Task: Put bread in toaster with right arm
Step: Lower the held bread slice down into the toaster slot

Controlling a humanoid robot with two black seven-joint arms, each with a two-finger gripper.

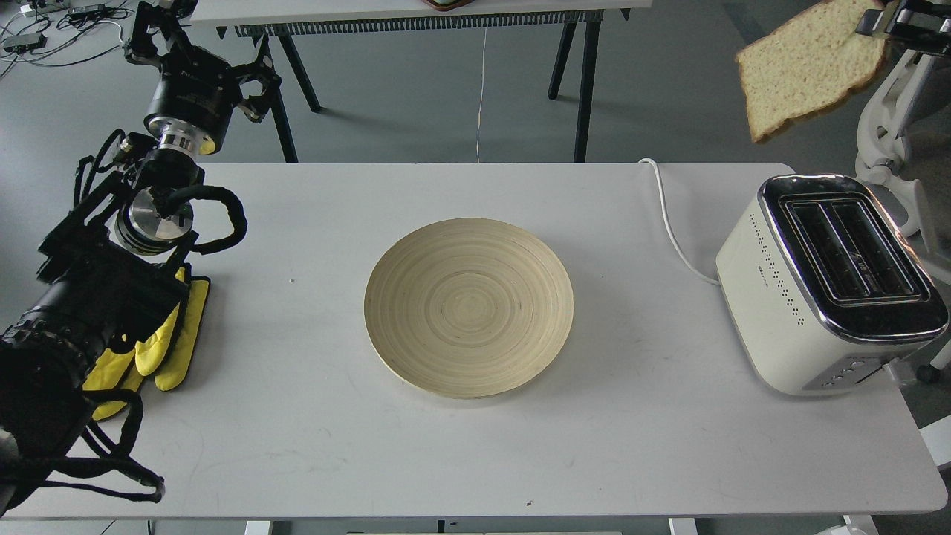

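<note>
The bread [810,63], a pale slice with a brown crust, hangs high in the air at the top right, above and behind the toaster. My right gripper [884,24] is shut on the slice's right edge; only its tip shows at the frame's top right corner. The cream-white toaster [825,286] with a chrome top stands at the table's right end, both slots empty, its white cord [672,223] running back. My left gripper [160,11] is raised at the top left, dark and partly cut off.
An empty round wooden plate [468,306] lies in the table's middle. Yellow gloves [163,338] lie at the left edge under my left arm. A second table's legs [583,82] stand behind. A white chair [903,126] stands at the right.
</note>
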